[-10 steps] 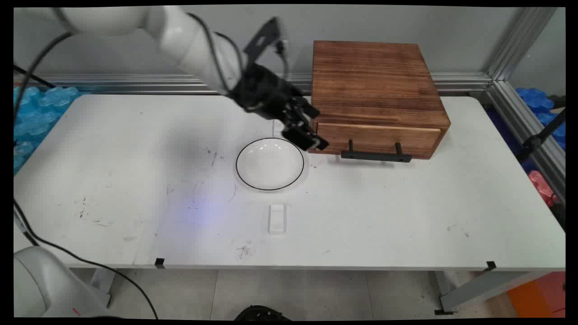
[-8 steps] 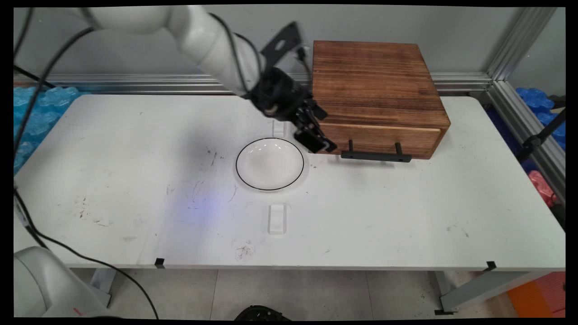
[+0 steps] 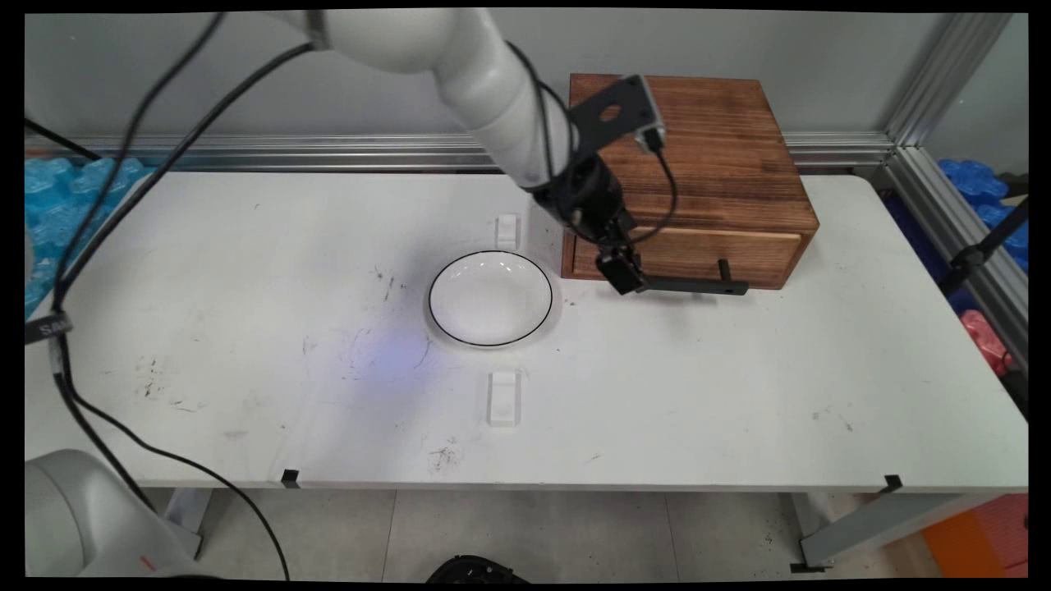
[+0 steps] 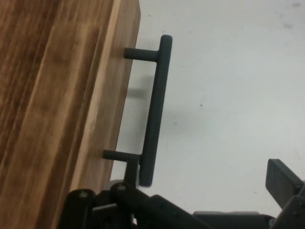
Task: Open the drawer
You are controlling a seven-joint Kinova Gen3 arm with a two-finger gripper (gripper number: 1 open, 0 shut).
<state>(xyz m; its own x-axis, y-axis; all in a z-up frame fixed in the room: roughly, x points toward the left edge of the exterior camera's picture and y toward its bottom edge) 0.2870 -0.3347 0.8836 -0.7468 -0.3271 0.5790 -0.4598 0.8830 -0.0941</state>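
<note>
Lying near the surface's (image 3: 739, 394) front edge was a small white block (image 3: 503, 397), with a plate (image 3: 491, 297) behind it about mid-surface and a second white block (image 3: 507, 231) farther back. To the right of them, the hand (image 3: 626, 275) hung at the left end of the handle (image 3: 694, 285) on the wooden box's (image 3: 681, 156) drawer (image 3: 698, 250). Its fingers (image 4: 282, 180) were spread, one on each side of the bar, not yet pinching it. The drawer looked closed. The near finger was mostly cut off in the hand view, and the handle's left post was hidden in the main view.
</note>
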